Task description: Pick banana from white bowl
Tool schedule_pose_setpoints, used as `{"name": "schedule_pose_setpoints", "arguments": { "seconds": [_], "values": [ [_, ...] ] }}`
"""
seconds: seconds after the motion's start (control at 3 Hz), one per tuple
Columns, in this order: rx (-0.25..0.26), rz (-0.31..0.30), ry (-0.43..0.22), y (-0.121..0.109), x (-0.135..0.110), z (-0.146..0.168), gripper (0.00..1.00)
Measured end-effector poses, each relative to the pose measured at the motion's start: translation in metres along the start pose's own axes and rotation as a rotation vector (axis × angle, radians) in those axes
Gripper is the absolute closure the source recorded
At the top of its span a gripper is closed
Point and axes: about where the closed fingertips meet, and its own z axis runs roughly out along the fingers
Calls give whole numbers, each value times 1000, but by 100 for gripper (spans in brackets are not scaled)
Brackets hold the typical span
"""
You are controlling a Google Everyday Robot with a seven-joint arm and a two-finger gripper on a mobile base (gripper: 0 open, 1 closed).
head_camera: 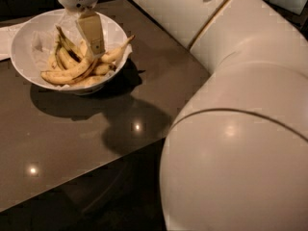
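The white bowl (21, 42) stands at the back left of the dark table, lined with crinkled white paper and holding several bananas. A long, curved yellow banana (65, 75) lies along the front of the pile. A shorter one (118, 52) sticks out over the right rim. My gripper (96, 49) hangs above the bowl, over the middle of the pile. I cannot tell whether it touches or holds a banana.
A flat white sheet (5, 37) lies left of the bowl at the table's edge. The brown table (72, 143) stretches toward the front. My large white arm (231, 105) fills the right side and top of the view.
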Motion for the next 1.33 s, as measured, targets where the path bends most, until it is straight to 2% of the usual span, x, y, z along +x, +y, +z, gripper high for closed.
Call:
{"name": "schedule_pose_setpoints", "arguments": {
  "seconds": [0.67, 1.33],
  "values": [
    [-30, -34, 34, -6, -8, 18, 34],
    [-77, -60, 21, 2, -17, 39, 34]
  ]
}}
